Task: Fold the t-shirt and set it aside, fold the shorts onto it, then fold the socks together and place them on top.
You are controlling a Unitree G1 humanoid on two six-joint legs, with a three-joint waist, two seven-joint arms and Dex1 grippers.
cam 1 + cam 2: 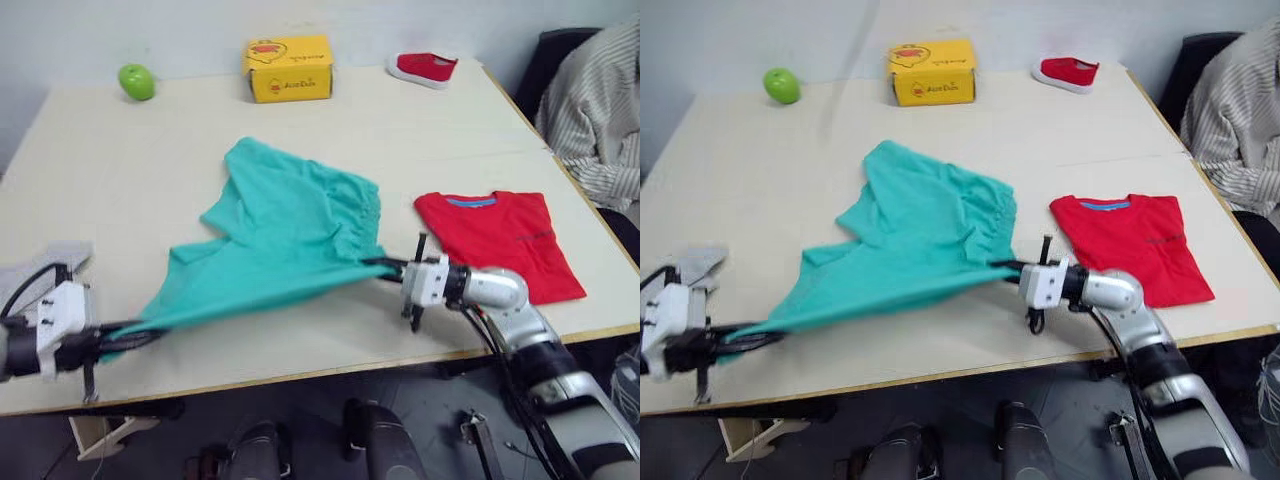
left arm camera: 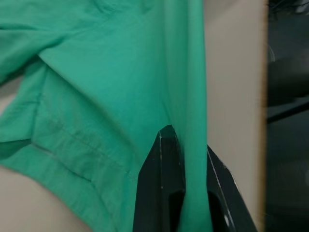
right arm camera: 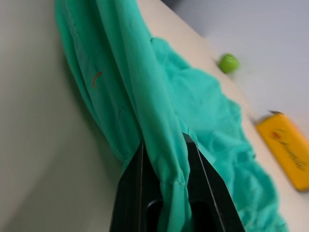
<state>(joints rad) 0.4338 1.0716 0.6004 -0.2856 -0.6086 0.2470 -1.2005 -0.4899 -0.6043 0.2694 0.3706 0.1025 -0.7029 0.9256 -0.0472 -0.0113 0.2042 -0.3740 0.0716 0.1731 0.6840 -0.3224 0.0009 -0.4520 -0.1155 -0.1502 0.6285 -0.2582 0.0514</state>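
Observation:
The teal shorts [image 1: 285, 235] hang stretched between my two grippers, with their far part still lying on the table [image 1: 130, 180]. My left gripper [image 1: 135, 335] is shut on one corner near the table's front left edge, and the left wrist view shows cloth pinched between its fingers [image 2: 161, 188]. My right gripper [image 1: 385, 265] is shut on the waistband side at centre right, with fabric running through its fingers [image 3: 133, 193]. The red t-shirt [image 1: 500, 240] lies folded flat on the table to the right of that gripper. A light grey sock [image 1: 50, 258] lies at the far left edge.
A green apple [image 1: 136, 81], a yellow box [image 1: 288, 68] and a small red shoe [image 1: 423, 68] stand along the table's far side. A person in a striped shirt [image 1: 600, 110] sits at the right, past the table's edge.

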